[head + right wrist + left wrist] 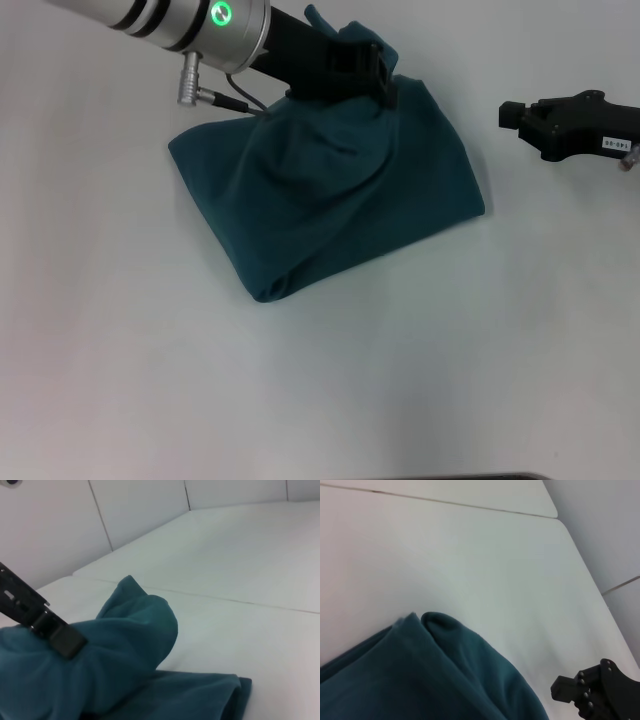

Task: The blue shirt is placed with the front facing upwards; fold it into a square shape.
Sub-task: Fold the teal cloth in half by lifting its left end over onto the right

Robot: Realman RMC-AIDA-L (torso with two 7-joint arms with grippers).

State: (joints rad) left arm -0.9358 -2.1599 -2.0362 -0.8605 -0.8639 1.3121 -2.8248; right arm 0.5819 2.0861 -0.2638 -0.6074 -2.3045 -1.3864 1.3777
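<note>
while left gripper [372,72] pinches raised far edge of bunched teal-blue cotton shirt [330,190], you see right gripper [515,116] well apart to its right; its fingers are nearly closed.

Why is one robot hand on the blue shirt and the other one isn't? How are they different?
The left end effector is at the far edge of the blue shirt, pinching a bunched-up fold of it; the right end effector hangs off to the side over the bare table, holding nothing. The left touches cloth, while the right is clear of it. Both are black.
</note>
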